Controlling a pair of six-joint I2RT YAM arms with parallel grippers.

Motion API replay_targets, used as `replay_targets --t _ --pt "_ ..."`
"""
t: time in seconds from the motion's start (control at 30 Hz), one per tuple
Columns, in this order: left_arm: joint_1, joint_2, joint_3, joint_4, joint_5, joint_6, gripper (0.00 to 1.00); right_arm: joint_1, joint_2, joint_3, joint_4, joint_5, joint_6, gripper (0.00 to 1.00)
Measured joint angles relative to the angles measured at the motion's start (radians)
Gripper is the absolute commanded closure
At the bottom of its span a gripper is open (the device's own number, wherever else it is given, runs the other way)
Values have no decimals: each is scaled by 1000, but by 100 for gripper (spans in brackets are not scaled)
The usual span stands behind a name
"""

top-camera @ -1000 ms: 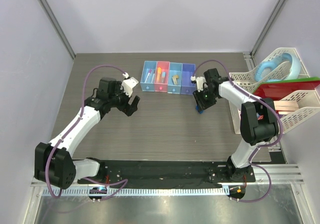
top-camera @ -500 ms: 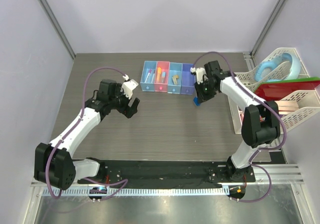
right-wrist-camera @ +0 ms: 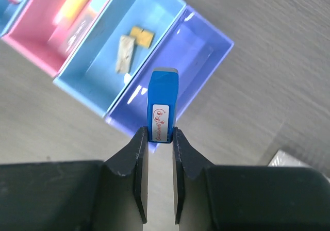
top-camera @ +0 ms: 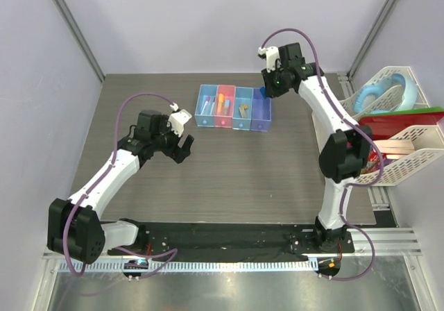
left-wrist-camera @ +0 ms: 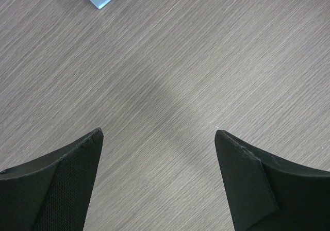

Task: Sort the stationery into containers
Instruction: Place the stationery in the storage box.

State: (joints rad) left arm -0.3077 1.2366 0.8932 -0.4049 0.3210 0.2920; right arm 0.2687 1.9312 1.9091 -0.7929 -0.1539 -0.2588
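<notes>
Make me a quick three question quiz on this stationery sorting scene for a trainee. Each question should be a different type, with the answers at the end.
1. Multiple choice: what does the right gripper hold?
A) a yellow marker
B) the small blue block
C) a pink-capped pen
2. True or false: the left gripper is shut on a pen.
3. Fill in: the two tan erasers lie in the ___ box right beside the purple box.

Key
1. B.
2. False: it is open above the table, holding nothing.
3. Light blue: they lie in the light blue box.
</notes>
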Motion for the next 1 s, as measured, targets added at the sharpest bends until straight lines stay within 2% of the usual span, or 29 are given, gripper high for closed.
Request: replay_targets --t 0.13,0.33,0.77,1.0 --pt "0 0 0 4 -8 0 12 5 156 121 5 23 -1 98" --pt "0 0 0 4 -26 0 11 11 290 146 0 56 -8 98" --pt "0 4 24 2 -41 4 11 11 379 147 38 73 -23 98" --pt "0 4 27 -5 -42 9 11 12 386 150 51 75 -23 93"
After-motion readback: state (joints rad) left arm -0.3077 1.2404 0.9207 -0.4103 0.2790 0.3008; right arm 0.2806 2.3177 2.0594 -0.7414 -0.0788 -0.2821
